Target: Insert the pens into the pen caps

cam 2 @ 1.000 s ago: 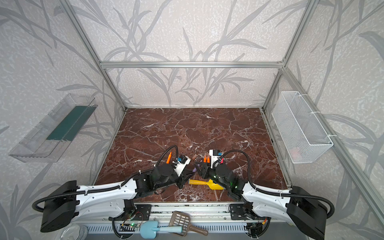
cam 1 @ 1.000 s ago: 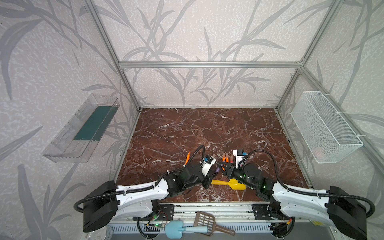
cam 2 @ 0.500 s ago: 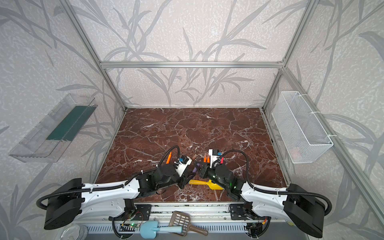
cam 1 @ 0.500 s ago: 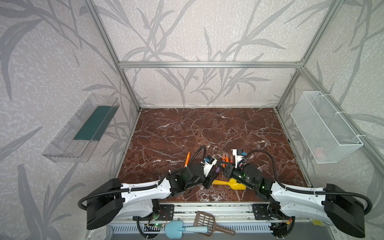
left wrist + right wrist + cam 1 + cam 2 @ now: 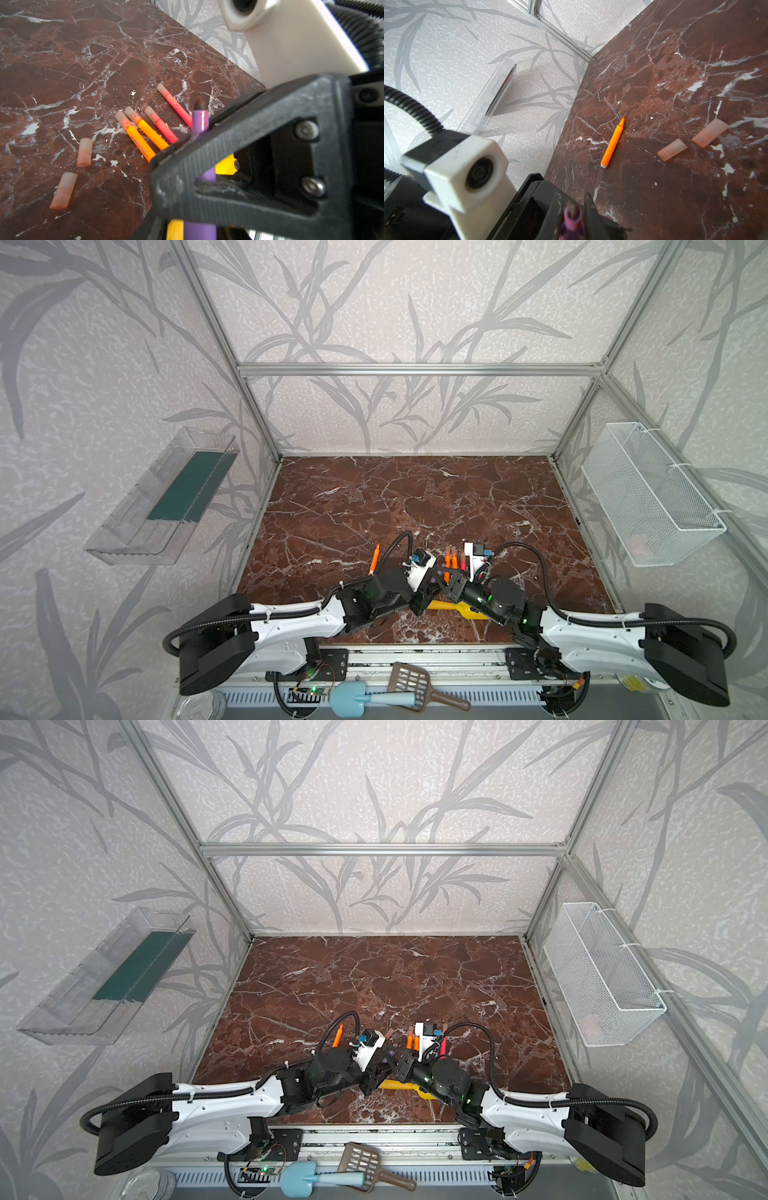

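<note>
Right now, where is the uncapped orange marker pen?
In both top views the uncapped orange pen lies on the brown marble tabletop, left of the left arm's white wrist camera.

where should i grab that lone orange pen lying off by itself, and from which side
Grip the orange pen at the middle of its barrel, coming straight down from above and closing across it. It lies flat on the table with nothing touching it, and a mid-barrel hold leaves its pointed tip free for a cap.
</note>
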You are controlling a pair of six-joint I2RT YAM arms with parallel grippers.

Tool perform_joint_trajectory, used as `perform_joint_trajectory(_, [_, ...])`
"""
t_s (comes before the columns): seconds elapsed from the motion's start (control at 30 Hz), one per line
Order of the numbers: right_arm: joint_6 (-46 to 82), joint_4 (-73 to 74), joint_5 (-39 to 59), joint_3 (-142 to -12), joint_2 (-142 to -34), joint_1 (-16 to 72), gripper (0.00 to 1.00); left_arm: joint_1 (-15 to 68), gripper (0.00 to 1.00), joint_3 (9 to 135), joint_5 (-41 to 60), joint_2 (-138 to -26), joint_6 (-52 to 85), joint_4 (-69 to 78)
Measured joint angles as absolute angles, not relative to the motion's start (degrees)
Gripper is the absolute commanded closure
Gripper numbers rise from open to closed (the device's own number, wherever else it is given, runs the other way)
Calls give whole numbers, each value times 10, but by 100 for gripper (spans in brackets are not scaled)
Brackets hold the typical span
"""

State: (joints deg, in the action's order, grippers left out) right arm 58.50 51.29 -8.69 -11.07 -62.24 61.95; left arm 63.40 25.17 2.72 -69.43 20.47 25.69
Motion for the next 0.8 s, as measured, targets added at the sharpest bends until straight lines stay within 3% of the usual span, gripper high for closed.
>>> perform_joint_trajectory(0.17, [589,526,-100,-111,-640,625,100,637,99,250,20,-708,200,272])
perform_joint_trajectory(0.2, [589,526,-103,-110,-641,625,99,637,100,249,16,-711,201,277])
perform_joint_trajectory(0.37, [590,510,-114,-111,-639,627,61,640,100,236,-5,-715,202,300])
perform_joint_trajectory(0.43, [590,480,-126,-112,-625,628,53,637,100,236,-33,-710,206,287])
perform_joint_trajectory(0.63, [584,339,-180,-126,-552,628,50,599,100,233,-122,-674,242,225])
perform_joint_trajectory(0.8, [578,249,-225,-139,-521,628,50,510,100,206,-119,-623,276,185])
